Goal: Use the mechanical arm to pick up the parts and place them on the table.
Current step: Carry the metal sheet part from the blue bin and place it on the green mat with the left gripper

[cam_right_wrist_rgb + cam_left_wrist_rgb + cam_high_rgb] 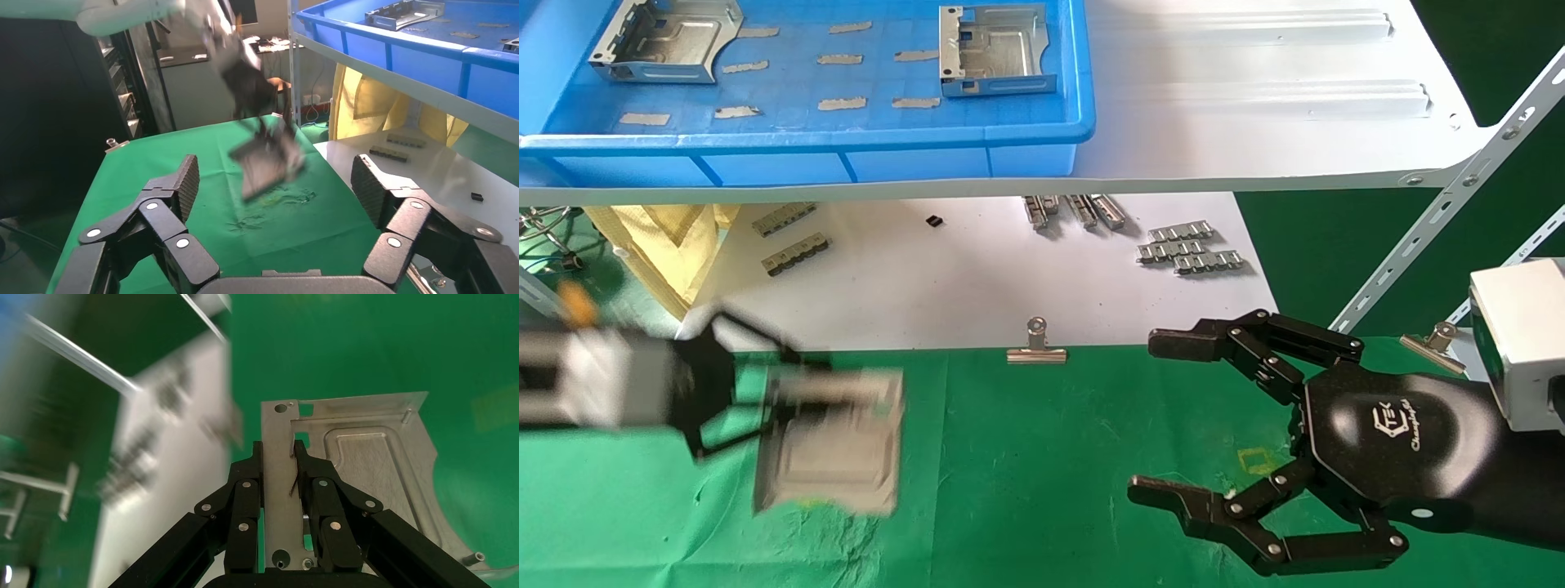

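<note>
Above the green table point(1026, 457), our left gripper point(278, 454) pinches a metal bracket point(367, 465) by its flat edge, fingers point(246, 490) tight on both sides. We think this part is stiff, light and slippery, so the thin edge is the best place to hold. Two more brackets point(997, 51) wait in the blue tray point(805, 155) beyond the table. Our right gripper point(1164, 416) hangs over the table, fingers wide apart.

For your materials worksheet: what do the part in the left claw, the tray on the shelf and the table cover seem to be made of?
Part: bare sheet metal, silvery, stamped recess.
Tray: probably moulded plastic, glossy blue, ribbed front.
Table cover: cloth, matte green, wrinkled.
</note>
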You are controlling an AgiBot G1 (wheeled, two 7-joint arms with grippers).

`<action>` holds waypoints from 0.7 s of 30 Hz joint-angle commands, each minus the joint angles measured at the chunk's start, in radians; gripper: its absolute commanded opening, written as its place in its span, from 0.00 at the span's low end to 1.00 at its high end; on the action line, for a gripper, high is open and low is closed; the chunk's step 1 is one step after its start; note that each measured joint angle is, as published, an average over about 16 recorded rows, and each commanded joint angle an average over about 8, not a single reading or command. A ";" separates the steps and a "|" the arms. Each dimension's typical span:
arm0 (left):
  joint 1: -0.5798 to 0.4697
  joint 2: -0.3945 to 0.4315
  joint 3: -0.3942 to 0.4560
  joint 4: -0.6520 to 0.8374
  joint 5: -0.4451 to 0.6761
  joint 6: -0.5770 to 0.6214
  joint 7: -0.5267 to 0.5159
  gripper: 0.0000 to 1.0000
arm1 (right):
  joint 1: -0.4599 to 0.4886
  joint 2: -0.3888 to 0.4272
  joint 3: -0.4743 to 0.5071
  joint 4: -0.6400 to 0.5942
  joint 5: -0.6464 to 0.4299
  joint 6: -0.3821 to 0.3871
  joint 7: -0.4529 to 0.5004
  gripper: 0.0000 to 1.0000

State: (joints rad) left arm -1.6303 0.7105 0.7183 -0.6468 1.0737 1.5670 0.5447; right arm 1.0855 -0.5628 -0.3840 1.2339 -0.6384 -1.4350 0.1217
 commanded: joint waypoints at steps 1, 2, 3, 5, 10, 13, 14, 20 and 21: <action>0.014 0.002 0.042 0.013 0.066 -0.015 0.099 0.00 | 0.000 0.000 0.000 0.000 0.000 0.000 0.000 1.00; 0.015 0.011 0.050 0.042 0.081 -0.019 0.130 0.00 | 0.000 0.000 0.000 0.000 0.000 0.000 0.000 1.00; 0.016 0.020 0.055 0.070 0.090 -0.020 0.155 0.00 | 0.000 0.000 0.000 0.000 0.000 0.000 0.000 1.00; 0.017 0.037 0.061 0.128 0.098 -0.018 0.192 0.00 | 0.000 0.000 0.000 0.000 0.000 0.000 0.000 1.00; 0.010 0.067 0.072 0.237 0.106 -0.006 0.257 0.00 | 0.000 0.000 0.000 0.000 0.000 0.000 0.000 1.00; 0.002 0.078 0.081 0.283 0.112 0.002 0.284 0.00 | 0.000 0.000 0.000 0.000 0.000 0.000 0.000 1.00; -0.001 0.080 0.085 0.296 0.114 0.003 0.291 0.00 | 0.000 0.000 0.000 0.000 0.000 0.000 0.000 1.00; -0.012 0.099 0.102 0.372 0.126 -0.006 0.330 0.68 | 0.000 0.000 0.000 0.000 0.000 0.000 0.000 1.00; -0.014 0.103 0.105 0.384 0.130 -0.008 0.337 0.80 | 0.000 0.000 0.000 0.000 0.000 0.000 0.000 1.00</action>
State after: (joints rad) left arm -1.6463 0.8142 0.8235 -0.2644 1.2065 1.5583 0.8800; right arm 1.0855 -0.5628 -0.3840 1.2339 -0.6384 -1.4350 0.1217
